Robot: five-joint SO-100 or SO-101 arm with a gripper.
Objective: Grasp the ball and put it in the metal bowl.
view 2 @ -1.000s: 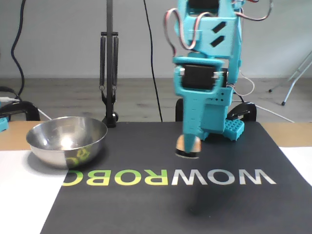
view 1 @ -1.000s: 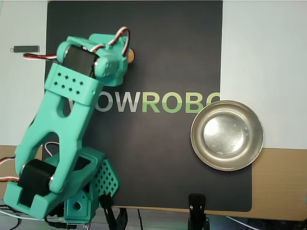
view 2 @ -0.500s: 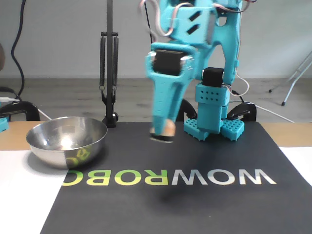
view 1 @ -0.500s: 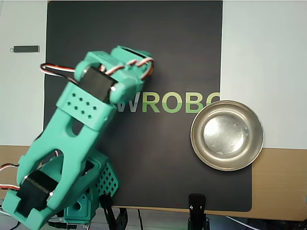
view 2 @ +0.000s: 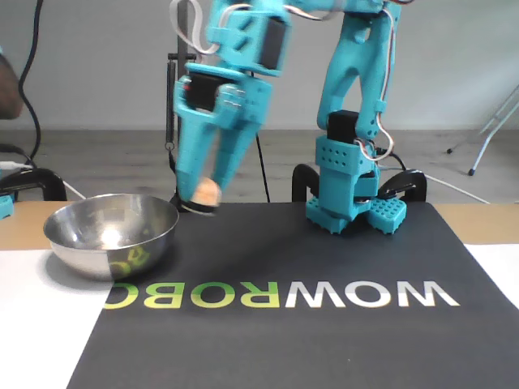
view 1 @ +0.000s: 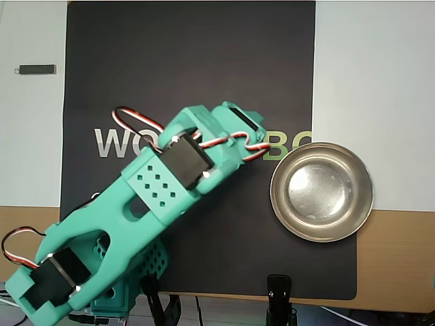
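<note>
The carry step is in hand: in the fixed view the claw (view 2: 204, 197) is closed narrowly around the ball (view 2: 208, 192), holding it in the air above the black mat (view 2: 324, 324), just beside the right rim of the metal bowl (view 2: 111, 235) but not yet over its hollow. The overhead view hides the ball under the teal arm (view 1: 156, 197), whose tip points toward the bowl, which sits partly on the mat on the desk (view 1: 387, 75). By my judgement the next move calls for carrying the ball on until it hangs over the bowl's middle, then spreading the claw to drop it.
</note>
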